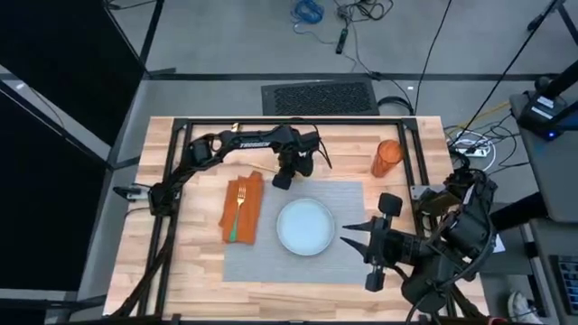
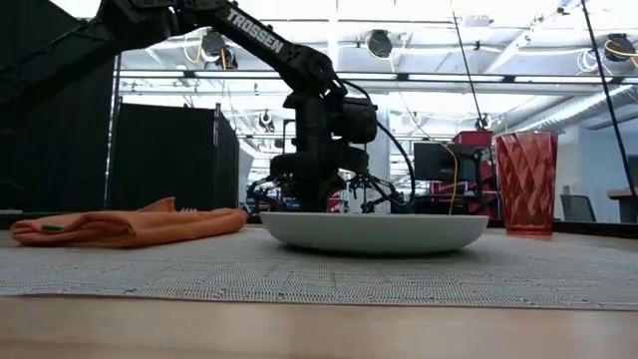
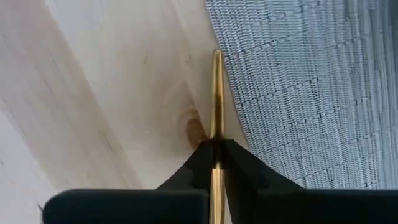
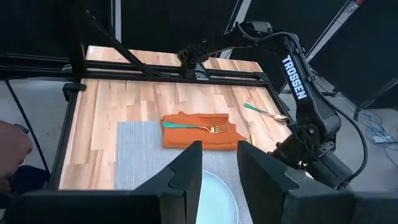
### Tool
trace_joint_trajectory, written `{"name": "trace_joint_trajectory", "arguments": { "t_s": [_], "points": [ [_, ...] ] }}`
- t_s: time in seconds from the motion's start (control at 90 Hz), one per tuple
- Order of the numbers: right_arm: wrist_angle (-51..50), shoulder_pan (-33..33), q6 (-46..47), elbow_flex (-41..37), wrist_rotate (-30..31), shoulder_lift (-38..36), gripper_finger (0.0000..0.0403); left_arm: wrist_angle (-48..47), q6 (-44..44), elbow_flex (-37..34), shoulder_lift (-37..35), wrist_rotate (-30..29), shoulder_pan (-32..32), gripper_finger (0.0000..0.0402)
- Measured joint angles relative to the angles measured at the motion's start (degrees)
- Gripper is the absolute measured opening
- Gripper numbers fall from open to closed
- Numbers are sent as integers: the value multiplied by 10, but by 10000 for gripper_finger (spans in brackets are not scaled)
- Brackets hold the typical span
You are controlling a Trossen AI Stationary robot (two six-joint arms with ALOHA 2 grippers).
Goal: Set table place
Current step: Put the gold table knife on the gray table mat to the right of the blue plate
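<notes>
The grey placemat (image 1: 293, 262) lies in the middle of the table (image 1: 181, 271), with a pale round plate (image 1: 305, 226) resting on it. To the plate's left an orange napkin (image 1: 242, 209) carries a gold fork (image 1: 239, 203) with a green handle. My left gripper (image 1: 284, 179) stands at the placemat's far edge, shut on a thin gold utensil (image 3: 216, 93). My right gripper (image 4: 219, 165) is open and touches nothing, hovering at the placemat's right side, just right of the plate. Another green-handled gold utensil (image 4: 267, 112) lies on the wood beyond the left arm. My left gripper pinches the gold utensil's thin shaft (image 3: 216, 146) between its two fingers (image 3: 239, 162), which point down from above. The utensil shows edge-on and runs on past the fingertips over bare wood, beside the placemat's edge (image 3: 233, 106). Whether its free end touches the table I cannot tell.
An orange faceted cup (image 1: 386, 158) stands at the far right, beyond the placemat's corner. A black metal frame (image 1: 298, 120) edges the tabletop. Bare wood lies on the table's left and along its near edge. What looks like a person's hand (image 4: 12, 148) shows at the table's near side.
</notes>
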Motion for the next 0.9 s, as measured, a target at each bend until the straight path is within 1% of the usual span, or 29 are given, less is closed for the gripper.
{"name": "trace_joint_trajectory", "arguments": {
  "t_s": [0.178,0.389,0.644,0.9],
  "points": [
    [0,0,0,0,0,0,86,-3,14,0,0,-12,-5,1],
    [0,0,-1,0,0,0,86,-12,35,2,0,-51,-22,0],
    [0,0,-1,0,0,0,86,-42,42,38,5,-72,-32,0],
    [-1,0,0,0,0,0,86,-75,31,80,5,-67,-34,3]
  ]
}}
